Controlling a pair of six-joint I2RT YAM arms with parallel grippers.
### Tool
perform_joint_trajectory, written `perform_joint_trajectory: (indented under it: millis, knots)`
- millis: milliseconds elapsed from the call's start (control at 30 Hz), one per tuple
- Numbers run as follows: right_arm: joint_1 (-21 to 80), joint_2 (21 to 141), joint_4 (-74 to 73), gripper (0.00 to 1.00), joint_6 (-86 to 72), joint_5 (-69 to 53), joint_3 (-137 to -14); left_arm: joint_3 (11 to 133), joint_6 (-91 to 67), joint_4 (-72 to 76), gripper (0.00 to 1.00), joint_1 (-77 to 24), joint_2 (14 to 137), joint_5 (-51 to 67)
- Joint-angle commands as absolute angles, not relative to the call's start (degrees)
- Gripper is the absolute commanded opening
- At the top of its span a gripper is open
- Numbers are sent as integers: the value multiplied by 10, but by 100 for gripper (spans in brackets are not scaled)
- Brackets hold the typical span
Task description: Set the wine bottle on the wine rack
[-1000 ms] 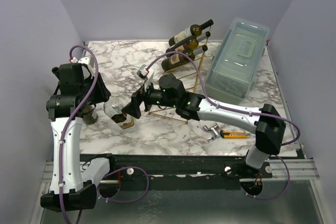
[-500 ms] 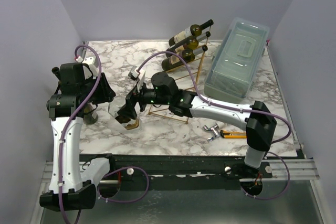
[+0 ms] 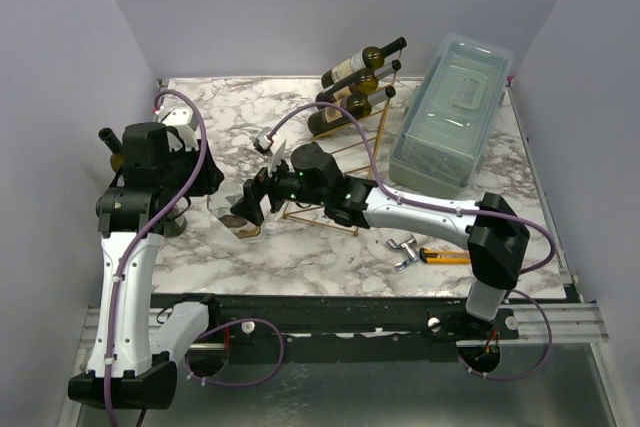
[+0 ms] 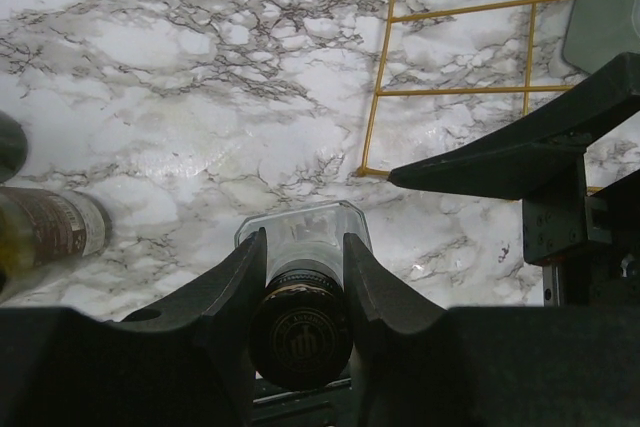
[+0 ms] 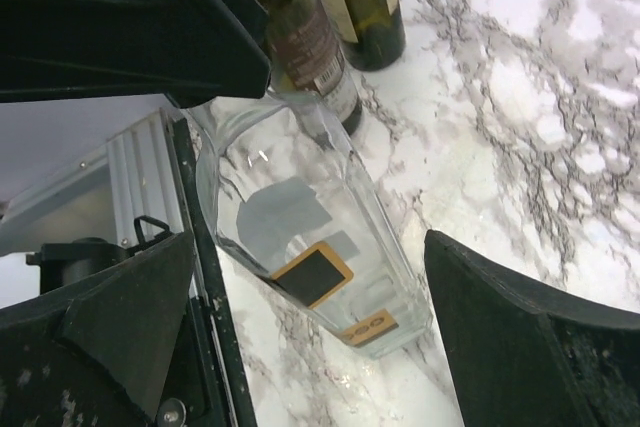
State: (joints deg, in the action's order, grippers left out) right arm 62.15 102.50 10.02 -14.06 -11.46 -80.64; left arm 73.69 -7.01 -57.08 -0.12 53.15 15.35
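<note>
A clear square glass bottle (image 3: 229, 215) with a dark cap and a black-and-gold label hangs tilted from my left gripper (image 3: 205, 187), base well above the marble. In the left wrist view the left fingers (image 4: 230, 292) are shut on its cap (image 4: 300, 332). My right gripper (image 3: 250, 207) is open, its fingers (image 5: 530, 337) standing on either side of the bottle's base (image 5: 330, 257) without touching. The gold wire wine rack (image 3: 350, 147) stands behind the right gripper, with three dark wine bottles (image 3: 360, 72) lying on its upper rungs.
A pale blue-grey lidded box (image 3: 452, 107) stands at the back right. A dark bottle (image 3: 170, 219) stands beside the left arm, also in the right wrist view (image 5: 315, 47). A metal clip (image 3: 404, 248) and an orange-yellow cutter (image 3: 445, 256) lie at the front right.
The right gripper has moved slightly down around the bottle's base. The left wrist has shifted slightly right and up with the bottle still in it.
</note>
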Motion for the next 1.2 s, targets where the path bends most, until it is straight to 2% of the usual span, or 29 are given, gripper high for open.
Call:
perform_joint_trajectory:
  millis: [0, 400, 667, 1167]
  knots:
    - [624, 988, 131, 100, -155, -75, -770, 721, -64, -507, 0, -29, 526, 125]
    - [623, 991, 146, 100, -125, -79, -742, 724, -72, -497, 0, -120, 539, 82]
    - [624, 996, 174, 100, -92, -154, -731, 735, -73, -500, 0, -124, 546, 120]
    - [627, 1039, 153, 100, -72, -142, -765, 746, -72, -513, 0, -125, 549, 141]
